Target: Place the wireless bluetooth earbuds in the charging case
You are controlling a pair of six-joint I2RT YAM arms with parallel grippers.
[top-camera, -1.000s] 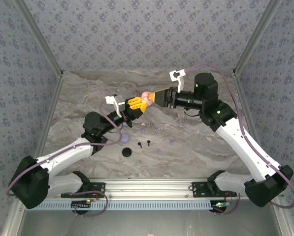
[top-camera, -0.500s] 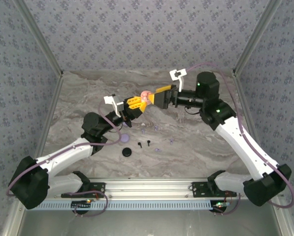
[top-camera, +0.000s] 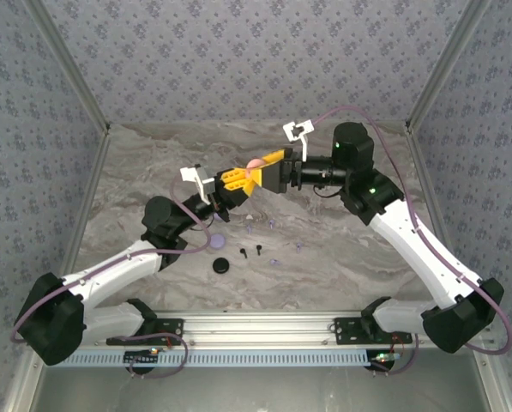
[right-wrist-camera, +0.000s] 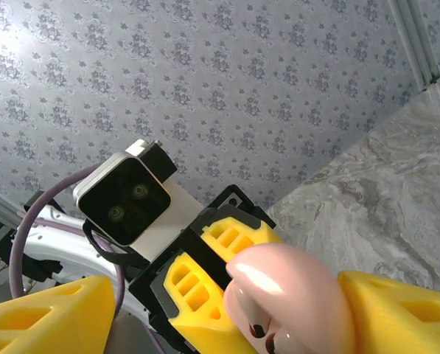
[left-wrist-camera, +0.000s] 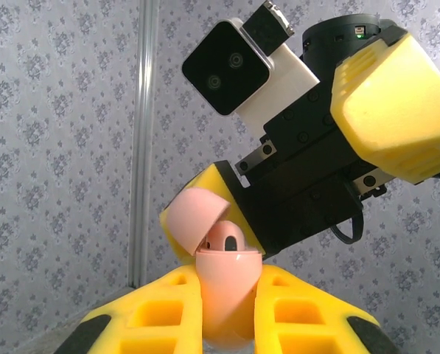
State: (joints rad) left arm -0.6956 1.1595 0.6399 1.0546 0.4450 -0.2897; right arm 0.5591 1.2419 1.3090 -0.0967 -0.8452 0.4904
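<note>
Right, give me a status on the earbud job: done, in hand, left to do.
Done: the pink charging case is off the table, lid open, with what looks like a pink bud seated inside. In hand: the left claw grips the case; the open right claw is at its lid. Left: loose earbuds on the table, a black one among them.

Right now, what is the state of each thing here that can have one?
Charging case, lid open, gripped at its body.
Pink earbud, sitting in the open case.
Left end effector, shut on the case.
Right end effector, open, one finger on each side of the lid.
Black earbud, lying loose on the table.
</note>
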